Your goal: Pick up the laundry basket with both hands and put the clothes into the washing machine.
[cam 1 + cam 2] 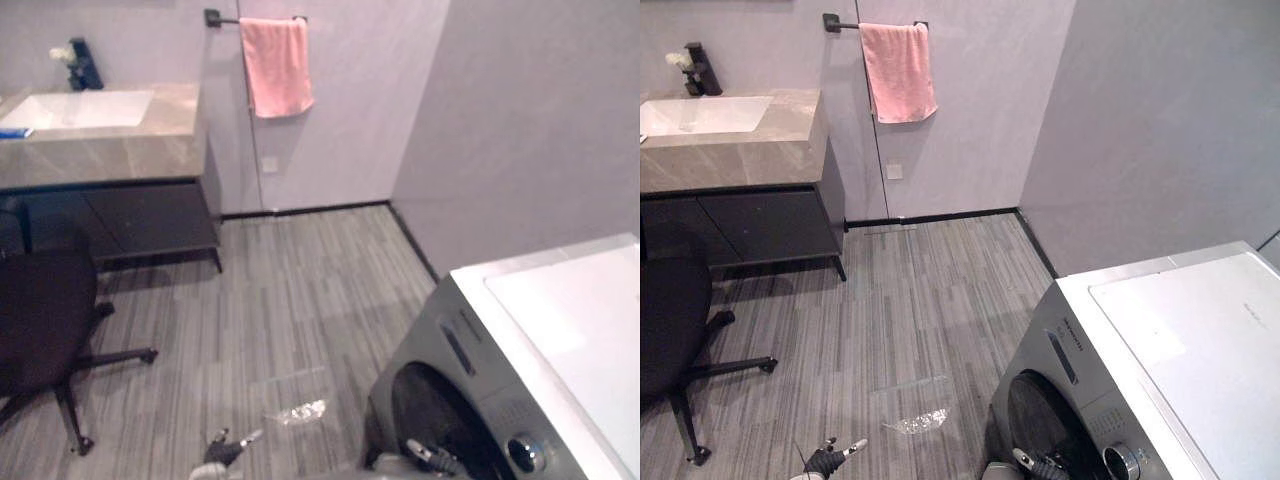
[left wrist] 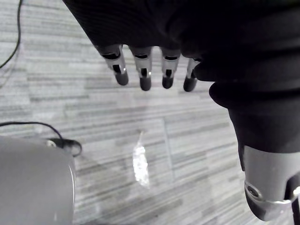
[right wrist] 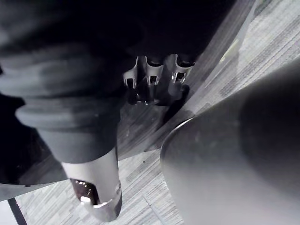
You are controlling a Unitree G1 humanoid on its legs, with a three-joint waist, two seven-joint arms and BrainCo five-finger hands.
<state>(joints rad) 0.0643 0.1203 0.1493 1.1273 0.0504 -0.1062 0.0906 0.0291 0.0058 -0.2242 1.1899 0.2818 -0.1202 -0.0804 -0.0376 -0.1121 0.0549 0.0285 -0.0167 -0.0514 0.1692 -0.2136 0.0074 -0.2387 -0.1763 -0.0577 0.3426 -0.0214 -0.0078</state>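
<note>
So the big front-loading washing machine with a grey front and white top (image 1: 1080,370) sits at the lower right, tucked against the plain grey wall. Its round dark door (image 1: 1040,415) faces the striped grey plank floor (image 1: 920,300), and there's a silver dial knob (image 1: 1122,462) next to the door. The left hand (image 1: 225,450) pokes in low down over the floor, and its wrist view shows the fingers (image 2: 145,75) hanging straight and loose, nothing in them. The right hand (image 1: 1040,466) is low too, right in front of the washer door, and its fingers (image 3: 153,74) look relaxed, not wrapped around anything. A small crumpled scrap of clear plastic (image 1: 918,421) lies on the floor between the two hands, a bit further out. Across the room a pink towel (image 1: 898,72) hangs on a black wall rail (image 1: 840,22), beside a dark vanity with a marbled stone counter (image 1: 760,150), a white basin (image 1: 700,115) and a black tap (image 1: 700,68). A black office chair on castors (image 1: 670,310) is off to the left.
</note>
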